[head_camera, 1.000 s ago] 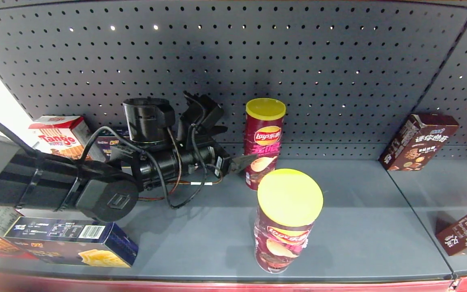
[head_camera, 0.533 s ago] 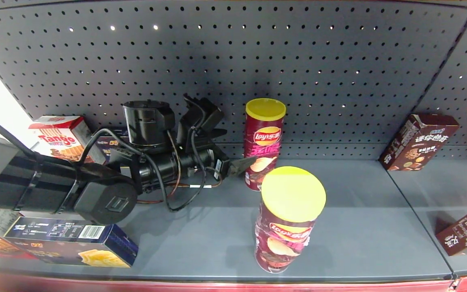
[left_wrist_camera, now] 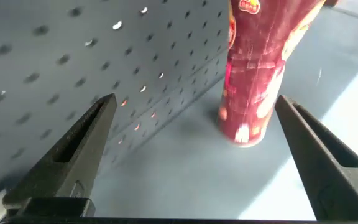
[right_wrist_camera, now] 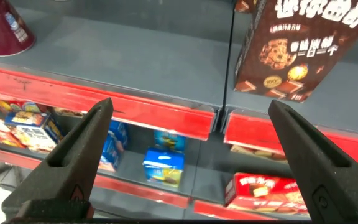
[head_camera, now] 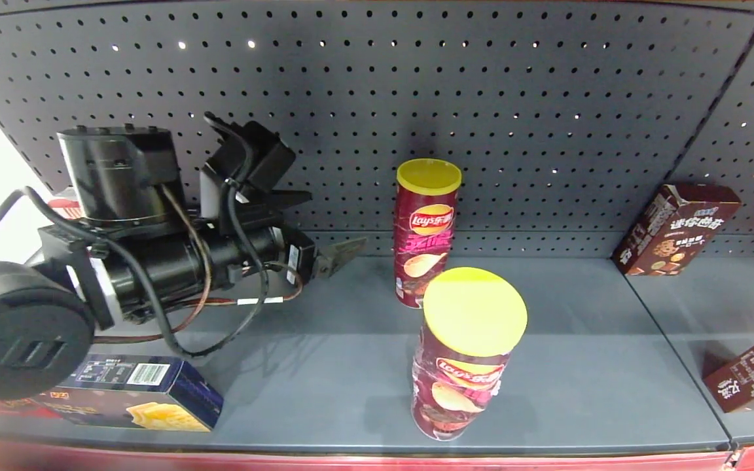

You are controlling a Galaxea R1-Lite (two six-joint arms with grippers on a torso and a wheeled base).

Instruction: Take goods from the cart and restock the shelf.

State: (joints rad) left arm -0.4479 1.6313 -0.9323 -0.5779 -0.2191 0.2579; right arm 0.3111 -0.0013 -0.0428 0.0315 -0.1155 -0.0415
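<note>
Two maroon chips cans with yellow lids stand upright on the grey shelf (head_camera: pixel 580 366). The back can (head_camera: pixel 425 232) is near the pegboard, and the front can (head_camera: pixel 465 356) is near the shelf's front edge. My left gripper (head_camera: pixel 344 252) hovers left of the back can, apart from it, open and holding nothing. In the left wrist view the same gripper (left_wrist_camera: pixel 196 102) is open, with the back can (left_wrist_camera: pixel 260 74) ahead beside the pegboard. My right gripper (right_wrist_camera: pixel 191 106) is open and empty, in front of the shelf's red front edge (right_wrist_camera: pixel 135 102).
A dark blue box (head_camera: pixel 135 392) lies at the shelf's front left, under my left arm. Brown cookie boxes stand at the right: one leaning on the pegboard (head_camera: pixel 675 229), one nearer the front (head_camera: pixel 753 376). Lower shelves hold packaged goods (right_wrist_camera: pixel 163 168).
My left arm has drawn back to the left and risen a little, so its fingertips moved away from the back can. The front can's top shifted slightly right.
</note>
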